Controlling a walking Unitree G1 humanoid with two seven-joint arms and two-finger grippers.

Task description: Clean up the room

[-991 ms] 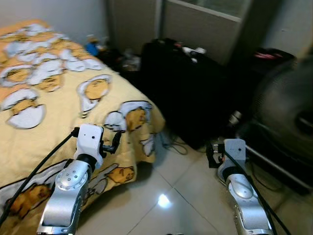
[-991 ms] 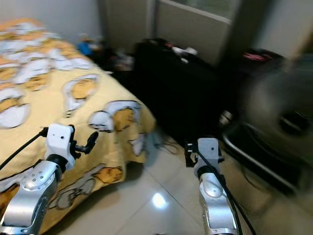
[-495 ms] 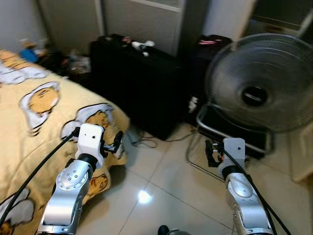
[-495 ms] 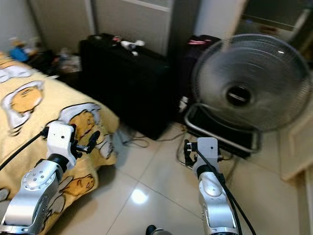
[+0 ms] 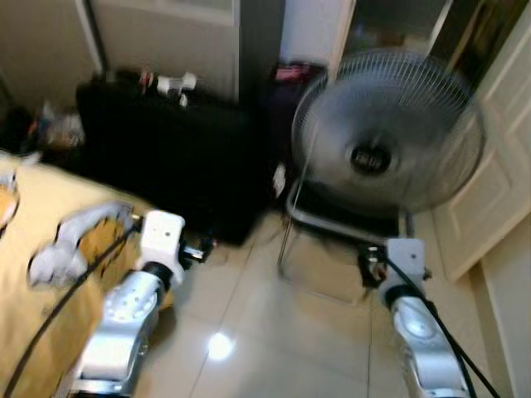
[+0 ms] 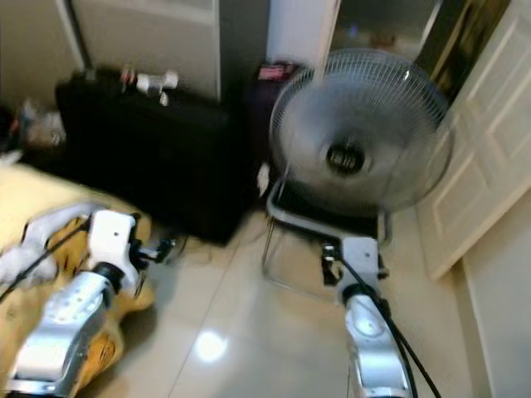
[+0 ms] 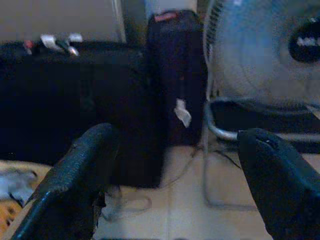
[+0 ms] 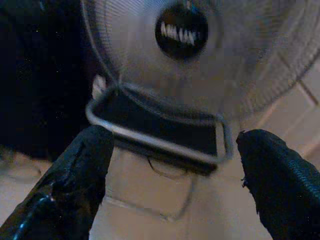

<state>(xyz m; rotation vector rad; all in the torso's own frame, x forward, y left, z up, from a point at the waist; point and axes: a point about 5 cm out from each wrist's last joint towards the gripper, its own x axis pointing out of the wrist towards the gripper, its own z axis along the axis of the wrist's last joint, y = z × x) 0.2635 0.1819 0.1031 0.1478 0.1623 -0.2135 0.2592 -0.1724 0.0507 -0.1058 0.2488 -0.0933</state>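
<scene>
My left gripper (image 5: 199, 247) is held out low beside the corner of a bed with a yellow cartoon-print cover (image 5: 33, 323). It is open, and nothing lies between its black fingers (image 7: 82, 175). My right gripper (image 5: 371, 259) hangs over the tiled floor in front of a large grey floor fan (image 5: 386, 137). It is open too, fingers (image 8: 77, 175) wide apart and empty. A black suitcase (image 5: 158, 157) stands against the wall, with small white items (image 5: 172, 82) on top.
A second dark bag (image 5: 286, 91) stands between the suitcase and the fan. A white panelled door (image 5: 498, 174) is at the right. The fan's metal stand (image 8: 155, 142) rests on the floor. A cable (image 7: 125, 205) lies by the suitcase. Glossy floor tiles (image 5: 274, 332) stretch ahead.
The camera has swung right: the bed has slid off to the left, and the fan and white door have come to the middle and right. Both arms have swung round with it.
</scene>
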